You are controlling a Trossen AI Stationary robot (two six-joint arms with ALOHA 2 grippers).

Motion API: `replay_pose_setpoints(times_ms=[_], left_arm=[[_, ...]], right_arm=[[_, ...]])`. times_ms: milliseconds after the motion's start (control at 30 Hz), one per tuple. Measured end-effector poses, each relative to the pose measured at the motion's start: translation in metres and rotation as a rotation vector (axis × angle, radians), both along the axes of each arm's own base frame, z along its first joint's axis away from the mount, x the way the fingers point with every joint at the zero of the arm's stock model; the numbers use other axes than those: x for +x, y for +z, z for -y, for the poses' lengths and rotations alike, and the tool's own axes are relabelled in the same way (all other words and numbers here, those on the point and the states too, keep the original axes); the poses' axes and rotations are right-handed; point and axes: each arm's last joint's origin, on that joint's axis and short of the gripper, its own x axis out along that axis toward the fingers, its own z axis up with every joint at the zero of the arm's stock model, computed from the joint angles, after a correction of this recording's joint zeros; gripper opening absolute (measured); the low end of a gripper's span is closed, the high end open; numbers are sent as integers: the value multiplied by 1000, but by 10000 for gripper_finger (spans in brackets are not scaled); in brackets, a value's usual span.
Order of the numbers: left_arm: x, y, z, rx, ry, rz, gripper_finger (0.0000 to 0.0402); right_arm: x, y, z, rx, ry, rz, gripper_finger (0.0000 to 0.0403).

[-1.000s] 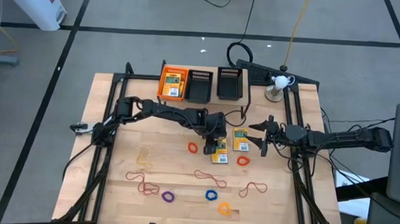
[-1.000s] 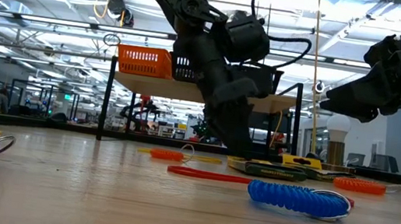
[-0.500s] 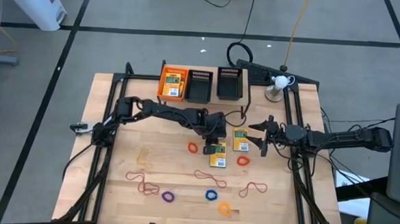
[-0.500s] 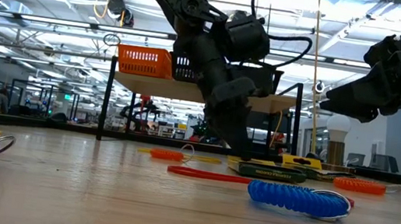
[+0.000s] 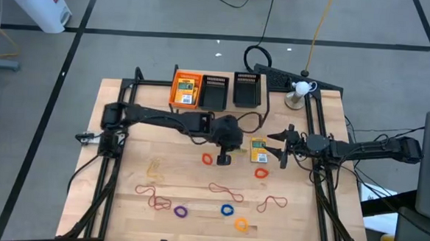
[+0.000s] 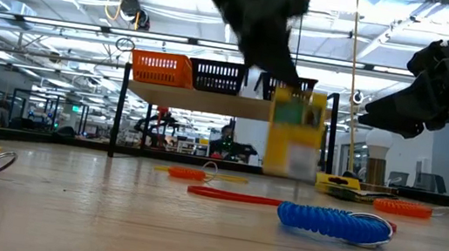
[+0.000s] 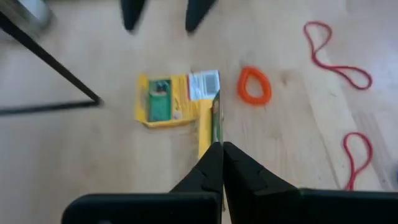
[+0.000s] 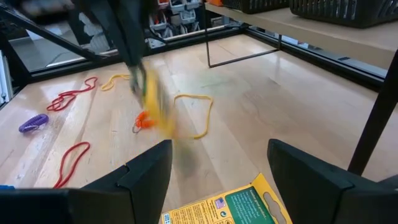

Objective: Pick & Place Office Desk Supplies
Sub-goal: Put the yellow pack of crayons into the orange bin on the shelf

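My left gripper [image 5: 225, 156] hangs over the middle of the table, shut on a flat yellow packet with a green label [image 6: 295, 135], which is lifted off the wood. A second yellow packet [image 5: 259, 150] lies flat on the table just right of it, in front of my right gripper [image 5: 278, 147]. That gripper stands open and touches nothing. An orange ring [image 5: 208, 158] lies left of the held packet and another orange ring [image 5: 262, 172] to its right. A third packet lies in the orange tray [image 5: 186, 89] at the far edge. My left gripper pinches the packet by its upper edge [image 7: 212, 135] between its two shut fingers. The fingers slant down from the table's left side. The packet hangs below them, upright and edge-on in the left wrist view, clear of the table.
Two black mesh trays [image 5: 215, 93] [image 5: 247, 90] stand beside the orange one. Red rubber bands [image 5: 272, 203] [image 5: 148, 194], a yellow band [image 5: 155, 167] and purple [image 5: 181, 211], blue [image 5: 227, 210] and yellow-orange rings [image 5: 240, 225] lie toward the near edge.
My left gripper has shut on the packet that lay flat near the table's middle and has gone up with it. The packet has left the wood and now hangs upright below the fingers. My right arm has kept still.
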Motion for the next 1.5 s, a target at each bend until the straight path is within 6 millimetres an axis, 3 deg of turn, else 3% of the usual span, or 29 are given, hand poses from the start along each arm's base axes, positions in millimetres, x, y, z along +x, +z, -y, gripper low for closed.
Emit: replay_pose_setpoints(times_ms=[200, 400, 633, 833, 1000, 1133, 1233, 1367, 1500], left_arm=[[-29, 57, 20, 152, 17, 109, 0], [-70, 100, 25, 238, 113, 126, 0], [-118, 137, 20, 290, 212, 140, 0], [-143, 156, 12, 259, 274, 177, 0], [-149, 146, 11, 134, 269, 70, 0], [-142, 127, 18, 65, 204, -68, 0], [-135, 106, 24, 77, 198, -139, 2], [-134, 60, 26, 49, 245, -288, 16], [-146, 4, 21, -16, 399, -440, 42]], right_arm=[[0, -1, 0, -1, -3, -8, 254], [1, -2, 0, 4, -5, -21, 254], [1, -3, 0, 6, -6, -31, 254], [2, -3, 0, 6, -6, -24, 254], [2, -2, -1, 34, 39, -10, 254], [6, 6, -6, 73, 212, 79, 254], [8, 11, -8, 65, 244, 128, 254], [11, 6, -11, 48, 208, 92, 254], [13, 1, -12, 30, 138, 49, 254]])
